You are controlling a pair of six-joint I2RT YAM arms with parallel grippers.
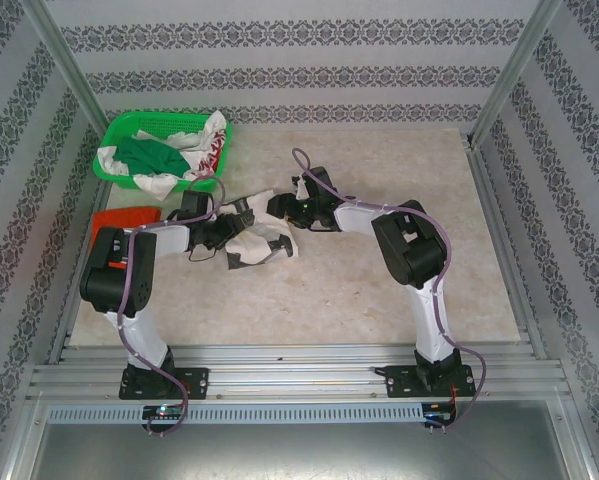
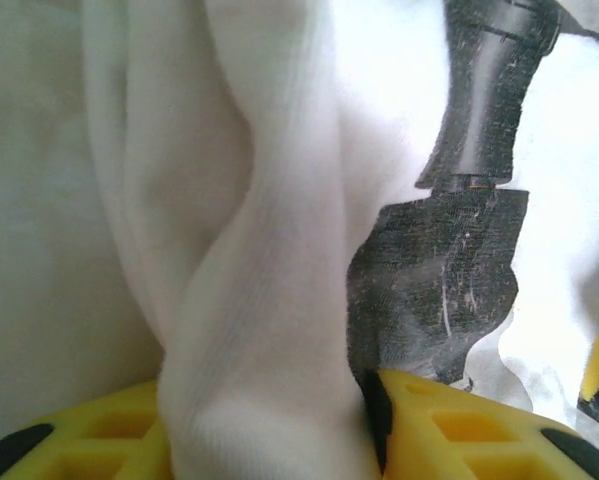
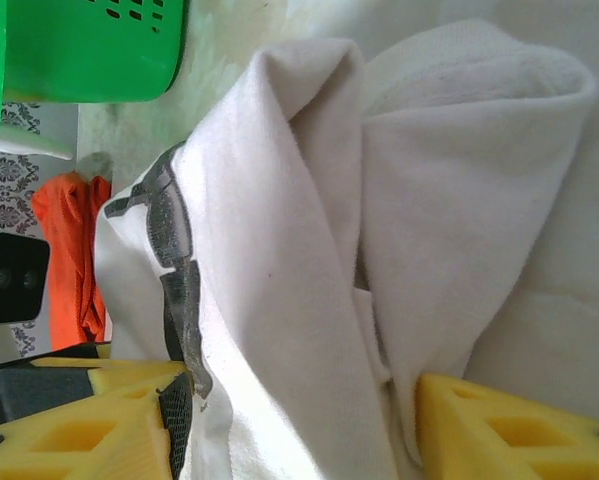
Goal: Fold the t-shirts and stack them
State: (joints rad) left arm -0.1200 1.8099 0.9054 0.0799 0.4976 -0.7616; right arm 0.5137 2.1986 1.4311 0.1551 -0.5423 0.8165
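The left gripper (image 2: pixel 271 395) and right gripper (image 3: pixel 301 390) both pinch the white t-shirt (image 1: pixel 259 245) mid-frame; pull apart gently to spread it flat.

PLACE: here's a robot test cell, lab-style | BASES: left arm (image 1: pixel 129 300) and right arm (image 1: pixel 419 270) bolted to a metal rail (image 1: pixel 299 378) at the desk's (image 1: pixel 379 300) near edge | FRAME: bare metal posts (image 1: pixel 67 65) at the corners | WALLS: patterned wallpaper panels (image 1: pixel 279 40) boxing it in | ON DESK: white t-shirt (image 1: pixel 269 240), green basket (image 1: pixel 159 115)
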